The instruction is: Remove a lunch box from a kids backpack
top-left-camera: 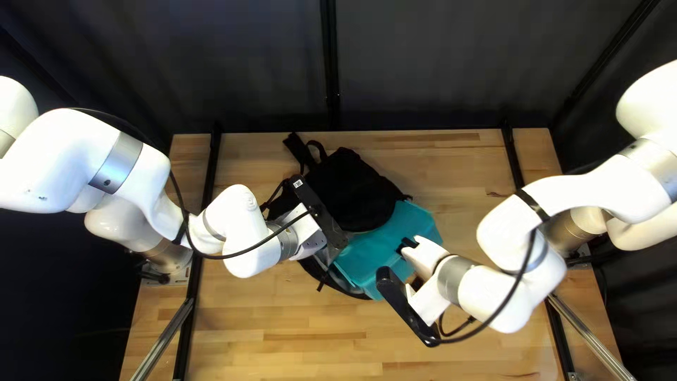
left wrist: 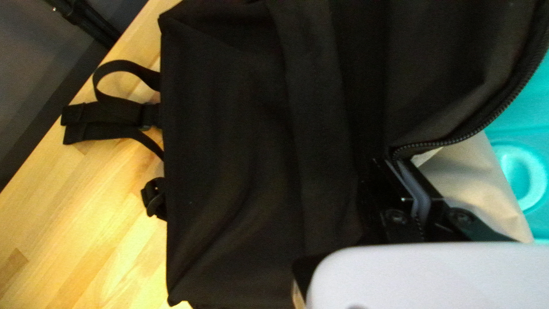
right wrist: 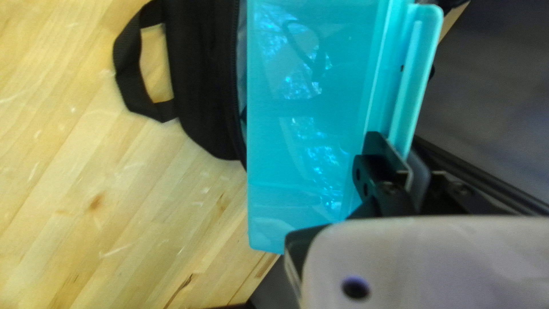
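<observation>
Plainly, lunch box (top-left-camera: 382, 248): glossy, squared teal plastic, jutting from the open backpack (top-left-camera: 352, 190).
Backpack: soft black cloth.
Left gripper (top-left-camera: 323, 217): clenched on the backpack's zippered edge.
Right gripper (top-left-camera: 410, 247): grasping the lunch box's ridged rim.

R gripper (top-left-camera: 407, 262) is closed on the raised lip of the teal box (right wrist: 309, 131), 1 finger on each side of it. Box is semi-clear & shiny, w/ bright blue-white glare patches on its flat face. Its long edge opp. the lip runs right alongside the black bag (right wrist: 203, 80), w/ a thin grey strip of lining (right wrist: 242, 51) showing btwn. Box's near end extends past the bag. Loop (right wrist: 128, 71) sticks out from the bag's far side, wood showing thru it. Table (right wrist: 86, 240) is lt. wood w/ dk. knots & pale scuffs. Beyond the lip: dk. curtain (right wrist: 494, 86) & a black rail (right wrist: 474, 169).
</observation>
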`<action>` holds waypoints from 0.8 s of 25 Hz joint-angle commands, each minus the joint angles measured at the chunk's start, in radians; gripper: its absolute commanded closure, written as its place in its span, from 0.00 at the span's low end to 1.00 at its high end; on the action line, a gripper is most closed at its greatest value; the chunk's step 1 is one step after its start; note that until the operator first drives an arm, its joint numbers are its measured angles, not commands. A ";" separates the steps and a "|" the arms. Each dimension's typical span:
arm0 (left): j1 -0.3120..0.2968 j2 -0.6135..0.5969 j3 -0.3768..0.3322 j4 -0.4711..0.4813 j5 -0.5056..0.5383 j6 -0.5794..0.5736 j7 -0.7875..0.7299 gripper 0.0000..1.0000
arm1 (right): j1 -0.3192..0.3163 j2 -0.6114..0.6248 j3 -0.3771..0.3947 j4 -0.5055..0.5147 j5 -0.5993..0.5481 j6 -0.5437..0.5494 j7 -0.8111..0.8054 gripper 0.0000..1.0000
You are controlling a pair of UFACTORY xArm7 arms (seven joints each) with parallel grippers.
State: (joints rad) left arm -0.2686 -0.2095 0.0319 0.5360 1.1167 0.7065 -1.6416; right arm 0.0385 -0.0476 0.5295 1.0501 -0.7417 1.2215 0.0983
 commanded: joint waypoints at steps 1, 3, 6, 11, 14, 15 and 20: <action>0.002 0.000 0.002 -0.002 0.001 -0.002 -0.002 1.00 | 0.004 -0.027 0.003 0.002 0.018 0.038 -0.012 1.00; 0.001 -0.003 0.001 -0.005 0.001 -0.001 -0.002 1.00 | 0.005 -0.049 0.002 -0.004 0.031 0.056 -0.020 1.00; -0.003 -0.014 -0.003 -0.011 -0.006 0.007 0.005 1.00 | 0.006 -0.073 0.001 -0.008 0.046 0.082 -0.029 1.00; -0.016 -0.022 -0.013 -0.011 -0.030 0.031 0.029 1.00 | 0.004 -0.124 -0.011 -0.033 0.077 0.110 -0.050 1.00; -0.022 -0.025 -0.018 -0.010 -0.041 0.042 0.038 1.00 | -0.003 -0.164 -0.031 -0.060 0.098 0.114 -0.073 1.00; -0.025 -0.027 -0.021 -0.008 -0.046 0.048 0.045 1.00 | -0.004 -0.176 -0.038 -0.069 0.103 0.113 -0.081 1.00; -0.036 -0.046 -0.030 -0.016 -0.065 0.070 0.064 1.00 | -0.024 -0.266 -0.107 -0.154 0.136 0.091 -0.139 1.00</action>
State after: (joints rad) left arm -0.2995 -0.2460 0.0061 0.5259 1.0594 0.7678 -1.5841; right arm 0.0255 -0.2712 0.4567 0.9365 -0.6210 1.3251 -0.0120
